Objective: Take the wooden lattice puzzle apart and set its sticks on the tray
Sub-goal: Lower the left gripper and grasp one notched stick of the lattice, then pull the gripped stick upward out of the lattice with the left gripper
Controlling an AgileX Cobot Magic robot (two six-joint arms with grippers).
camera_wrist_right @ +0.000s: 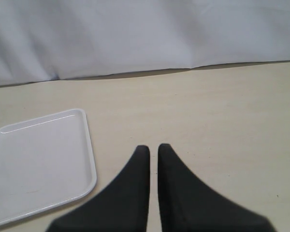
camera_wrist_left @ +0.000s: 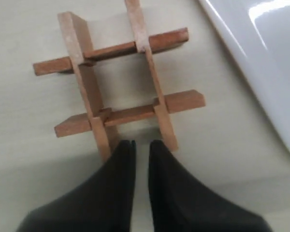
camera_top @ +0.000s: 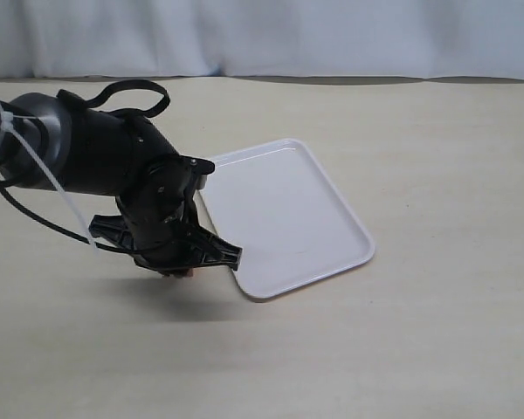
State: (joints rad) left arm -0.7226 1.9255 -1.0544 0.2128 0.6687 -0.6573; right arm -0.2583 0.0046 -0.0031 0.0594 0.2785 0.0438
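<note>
The wooden lattice puzzle [camera_wrist_left: 97, 116] lies flat on the pale worktop [camera_top: 419, 332], all four slats interlocked in a hash shape. It sits just beside the corner of the tray [camera_top: 288, 209] that points toward the worktop's near edge and left side, apart from the rim. The tray is white and bare and rests around the middle of the worktop, turned at an angle to the edges. The left arm [camera_top: 96, 153], black with a white strap across it, reaches in from the left edge and bends down over the puzzle, so that in the exterior view only a small reddish scrap of wood shows under it. The left gripper [camera_wrist_left: 141, 147] has its two dark fingers drawn close together with only a thin slit between them, pinching nothing. Their tips sit at the ends of the two longer-looking slats, on the side of the puzzle nearest the camera, though whether they touch the wood cannot be told. The right gripper [camera_wrist_right: 153, 150] appears only in its own wrist view, its fingers likewise pressed nearly together around nothing, held above bare worktop with the tray off to one side. A white curtain [camera_top: 332, 35] hangs along the worktop's far edge.
</note>
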